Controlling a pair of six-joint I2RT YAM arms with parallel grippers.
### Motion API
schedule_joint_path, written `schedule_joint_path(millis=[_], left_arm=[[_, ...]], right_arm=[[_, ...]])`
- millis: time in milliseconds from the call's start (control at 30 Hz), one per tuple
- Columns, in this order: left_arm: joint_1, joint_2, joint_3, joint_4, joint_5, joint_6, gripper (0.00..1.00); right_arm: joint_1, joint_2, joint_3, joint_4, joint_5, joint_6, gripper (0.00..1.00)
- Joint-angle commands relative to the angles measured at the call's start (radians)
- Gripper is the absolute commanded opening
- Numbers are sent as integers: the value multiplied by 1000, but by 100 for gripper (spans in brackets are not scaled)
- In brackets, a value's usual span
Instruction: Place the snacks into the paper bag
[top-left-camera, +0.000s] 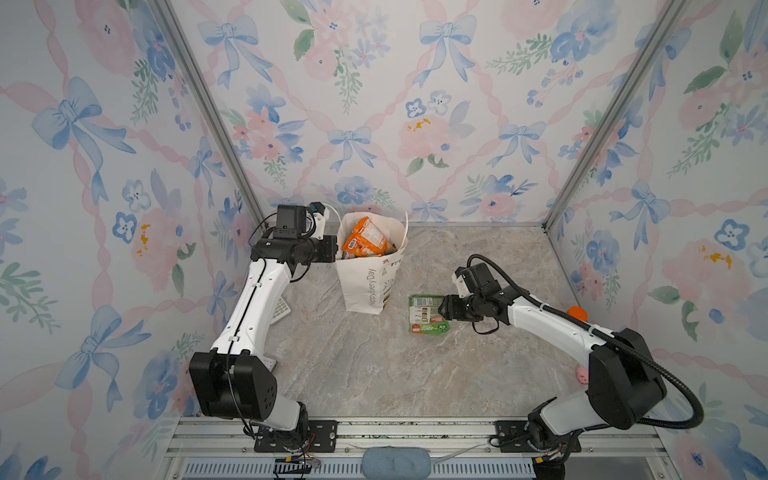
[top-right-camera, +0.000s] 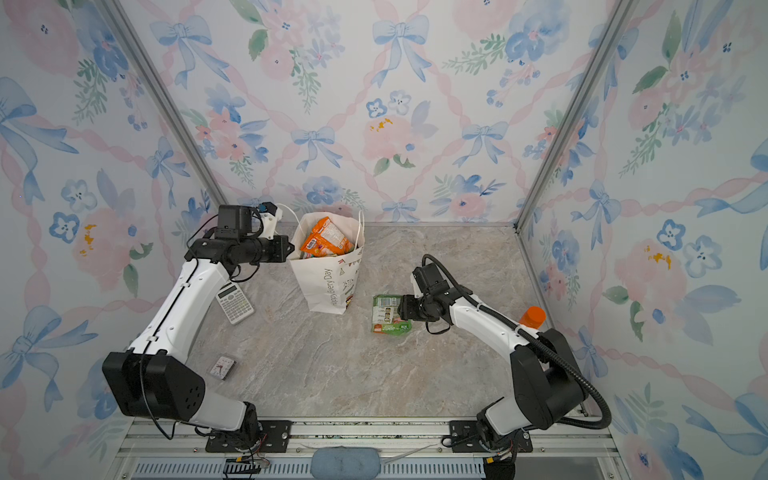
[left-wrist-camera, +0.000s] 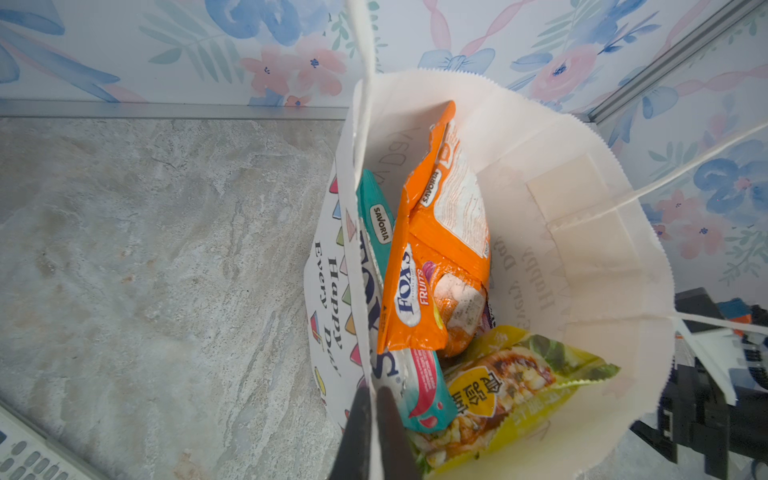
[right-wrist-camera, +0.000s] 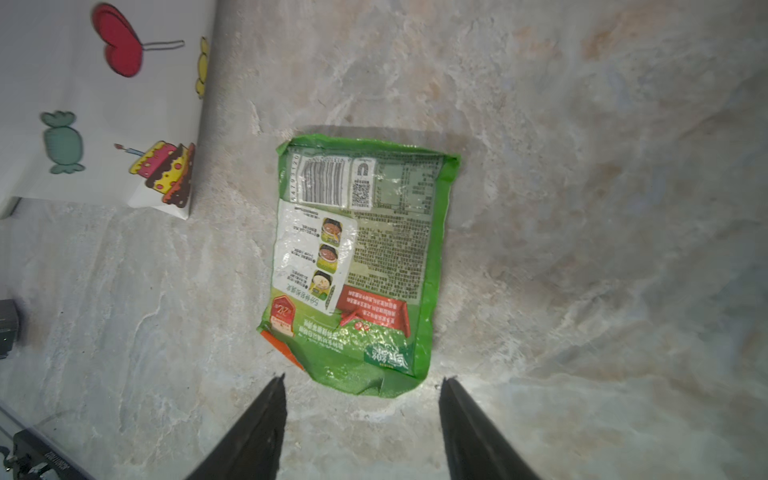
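Observation:
The white paper bag (top-left-camera: 370, 286) (top-right-camera: 328, 286) stands upright at the back middle of the table. My left gripper (left-wrist-camera: 374, 401) is shut on its left rim, with the paper wall pinched between the fingers. Inside the bag lie snacks: an orange FOX'S packet (left-wrist-camera: 432, 266) (top-left-camera: 365, 243), a teal packet (left-wrist-camera: 415, 382) and a yellow packet (left-wrist-camera: 507, 386). A green snack packet (top-left-camera: 428, 313) (top-right-camera: 388, 313) (right-wrist-camera: 357, 266) lies flat on the table to the right of the bag, printed back upward. My right gripper (right-wrist-camera: 363, 380) (top-left-camera: 442, 307) hangs open at the packet's near edge, holding nothing.
A white calculator (top-right-camera: 235, 303) and a small clock (top-right-camera: 222, 368) lie by the left arm. An orange-capped bottle (top-right-camera: 532, 316) and a small pink toy (top-left-camera: 582, 375) sit behind the right arm near the right wall. The bag's cord handles (left-wrist-camera: 361, 83) stick up.

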Motion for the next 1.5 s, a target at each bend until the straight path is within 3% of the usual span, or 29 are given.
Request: schedule_joint_path(millis=[0, 533, 600, 800, 967, 1467], left_arm=[[8, -34, 0, 53, 7, -14, 2], [5, -29, 0, 57, 18, -18, 0], [4, -32, 1, 60, 21, -19, 0], [2, -34, -3, 62, 20, -17, 0], [3, -34, -5, 62, 21, -18, 0], [-1, -34, -6, 63, 21, -17, 0]], right_arm=[[-1, 56, -14, 61, 10, 34, 61], [-8, 251, -10, 172, 21, 84, 60], [-10, 268, -10, 180, 19, 89, 57], [-11, 281, 2, 183, 14, 91, 31], [-15, 235, 21, 145, 42, 69, 2], [-23, 84, 82, 80, 2, 46, 0]])
